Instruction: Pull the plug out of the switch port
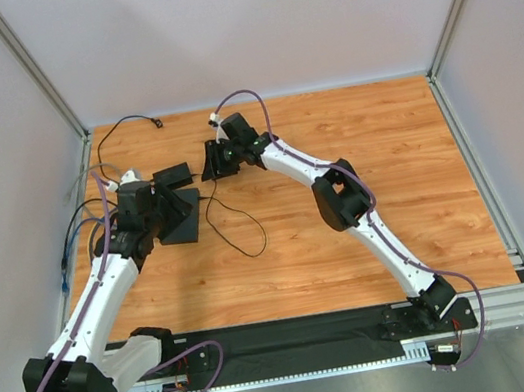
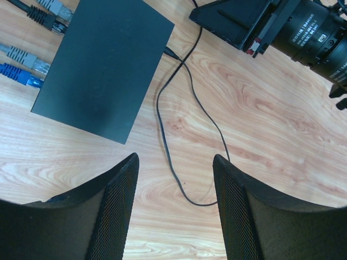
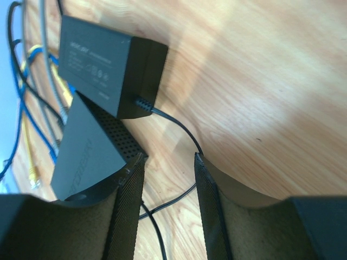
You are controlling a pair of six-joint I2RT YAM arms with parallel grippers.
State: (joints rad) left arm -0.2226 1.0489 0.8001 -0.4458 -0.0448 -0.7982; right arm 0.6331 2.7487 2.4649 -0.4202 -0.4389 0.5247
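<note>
Table point(image 1: 392, 183) of wood is filling the top view. Left arm point(image 1: 97, 296) is reaching up the left side, and right arm point(image 1: 369, 228) is bending in from lower right toward upper centre. Flat black switch box point(image 2: 103, 65) is lying upper left in the left wrist view. Adapter brick point(image 3: 103, 65) is lying just beside it, upper left in the right wrist view. Left gripper point(image 2: 174, 160) is hanging released, fingers wide, holding nothing. Right gripper point(image 3: 169, 157) is standing parted too, grasping nothing, with thin cable point(image 3: 173, 122) running under its tips. Small plug point(image 2: 169, 52) is sitting in the switch port on the box's right narrow edge, upper centre; the socket itself is too small to make out. Network plugs point(image 2: 24, 57), grey and blue, are sitting along the left edge.
</note>
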